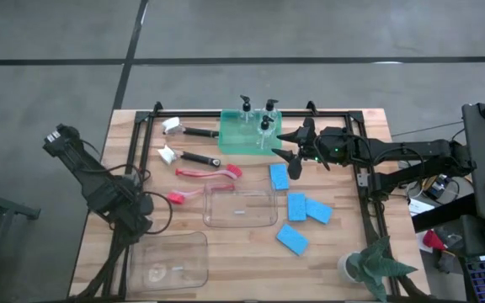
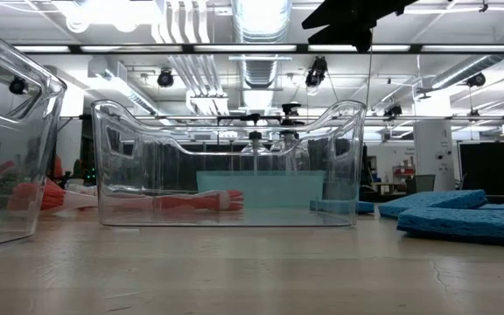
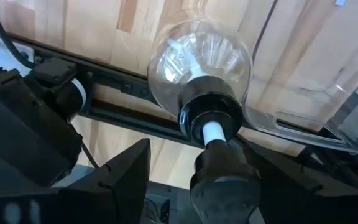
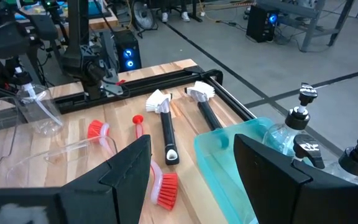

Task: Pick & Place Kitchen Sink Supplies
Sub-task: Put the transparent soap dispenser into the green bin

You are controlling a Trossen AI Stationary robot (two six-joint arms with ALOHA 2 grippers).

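My left gripper [image 1: 146, 224] sits at the table's left, near the clear bin [image 1: 168, 261], and is part open around a clear pump bottle [image 3: 197, 59] with a black top. Three more pump bottles [image 1: 265, 126] stand in the translucent green tray [image 1: 234, 143]. My right gripper [image 1: 286, 147] hovers open at the tray's right end, touching nothing. Several blue sponges [image 1: 296, 205] lie flat on the table's right half. Two black brushes with white heads [image 1: 194, 132] and two red brushes [image 1: 210, 172] lie left of the tray. My left gripper does not yet hold the pump bottle by its black pump top [image 3: 219, 183], which sits between the two fingers [image 3: 126, 177]. The bottle stands on the table and its round body [image 4: 37, 111] is below the gripper beside the black frame rail.
A second clear bin [image 1: 240, 207] stands mid-table between the red brushes and the sponges. A small potted plant [image 1: 373, 265] stands at the near right corner. A black frame rail [image 1: 251, 114] runs round the table's edges. Bare wood shows between the two bins.
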